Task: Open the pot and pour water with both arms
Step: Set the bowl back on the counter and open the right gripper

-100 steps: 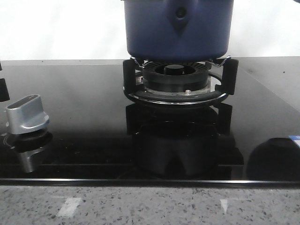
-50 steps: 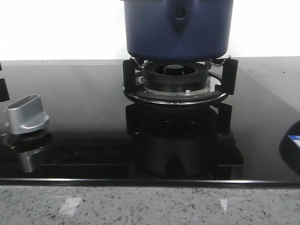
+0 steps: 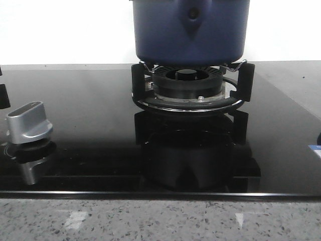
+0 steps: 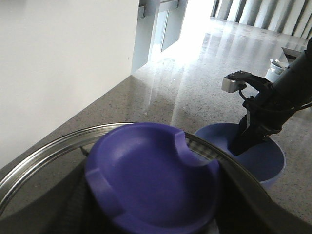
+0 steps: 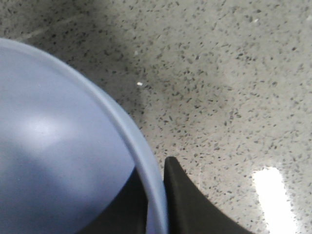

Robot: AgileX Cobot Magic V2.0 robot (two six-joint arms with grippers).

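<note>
The dark-blue pot [image 3: 190,30] stands on the burner grate [image 3: 188,98] at the top middle of the front view; its top is cut off there. In the left wrist view my left gripper [image 4: 151,204] is shut on the lid's blue knob [image 4: 146,175], and the lid's steel rim [image 4: 58,146] curves around it above the stone counter. Beyond it sits a light-blue bowl [image 4: 268,161]. My right gripper [image 5: 157,170] is shut on the bowl's rim [image 5: 122,122], one finger inside and one outside. That arm also shows in the left wrist view [image 4: 263,112].
A silver stove knob [image 3: 29,123] sits at the left of the black glass cooktop [image 3: 90,100]. A speckled stone counter edge [image 3: 150,221] runs along the front. A sliver of blue [image 3: 316,148] shows at the right edge. A white wall [image 4: 58,63] stands beside the counter.
The dark round shape at the cooktop's lower right has slid out to the right, leaving only a sliver at the frame's edge. The pot and stove knob have not moved.
</note>
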